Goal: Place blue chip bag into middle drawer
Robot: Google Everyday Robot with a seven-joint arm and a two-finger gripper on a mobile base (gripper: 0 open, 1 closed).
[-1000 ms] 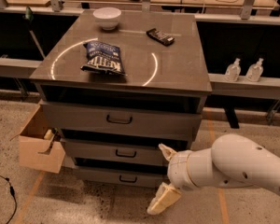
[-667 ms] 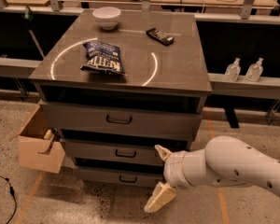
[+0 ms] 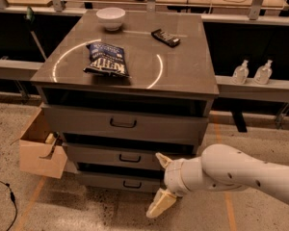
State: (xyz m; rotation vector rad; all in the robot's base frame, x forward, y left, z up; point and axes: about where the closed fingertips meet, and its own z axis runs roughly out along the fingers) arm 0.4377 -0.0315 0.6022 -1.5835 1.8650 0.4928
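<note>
The gripper (image 3: 161,183) is held with fingers spread wide, empty, beside the middle drawer (image 3: 94,154), apparently for its handle (image 3: 130,158) to be reached first, while the blue chip bag (image 3: 107,60) is seen on the cabinet top (image 3: 183,66).

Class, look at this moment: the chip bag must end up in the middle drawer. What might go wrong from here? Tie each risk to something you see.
1. The middle drawer is shut and its handle is small. The open gripper hangs low by the cabinet's front right, level with the bottom drawer, so it may hook the wrong handle.
2. The chip bag lies flat and crinkled on top, so a grasp may slip or shove it.
</note>
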